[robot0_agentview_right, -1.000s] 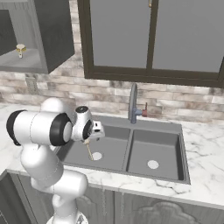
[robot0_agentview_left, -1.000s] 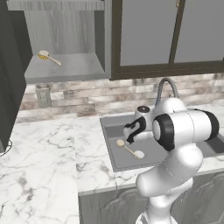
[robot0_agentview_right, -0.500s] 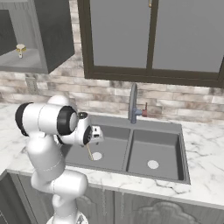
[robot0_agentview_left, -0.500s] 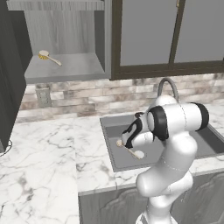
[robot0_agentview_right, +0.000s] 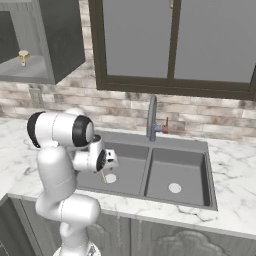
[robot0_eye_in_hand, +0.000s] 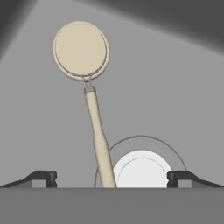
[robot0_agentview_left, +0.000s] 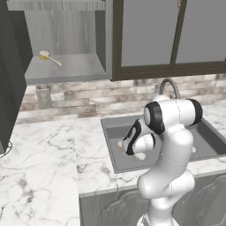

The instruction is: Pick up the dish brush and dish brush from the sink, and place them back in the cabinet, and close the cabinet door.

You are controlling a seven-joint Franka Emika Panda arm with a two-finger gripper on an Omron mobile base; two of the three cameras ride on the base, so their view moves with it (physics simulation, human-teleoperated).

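One dish brush [robot0_eye_in_hand: 93, 113] lies on the floor of the sink's left basin [robot0_agentview_left: 113, 133], its round cream head [robot0_eye_in_hand: 81, 50] away from me and its wooden handle running back between my fingertips. My gripper [robot0_eye_in_hand: 111, 177] hangs open just above that handle, holding nothing; it also shows low over the basin as the gripper [robot0_agentview_left: 127, 147] and the gripper [robot0_agentview_right: 106, 167]. The second dish brush [robot0_agentview_left: 49, 57] rests on the shelf of the open cabinet [robot0_agentview_left: 66, 68], also seen as the brush [robot0_agentview_right: 22, 55]. The cabinet door [robot0_agentview_right: 62, 35] stands swung open.
A white drain disc [robot0_eye_in_hand: 142, 168] sits beside the handle's near end. The curved steel tap [robot0_agentview_right: 151, 117] rises behind the divider, with the right basin [robot0_agentview_right: 176, 172] beyond. Marble counter [robot0_agentview_left: 39, 167] spreads to the left. A dark-framed window [robot0_agentview_left: 172, 35] fills the wall above.
The arm has folded down and towards the left basin, bringing the open gripper lower over the brush in the sink. The brushes and the door have stayed put.
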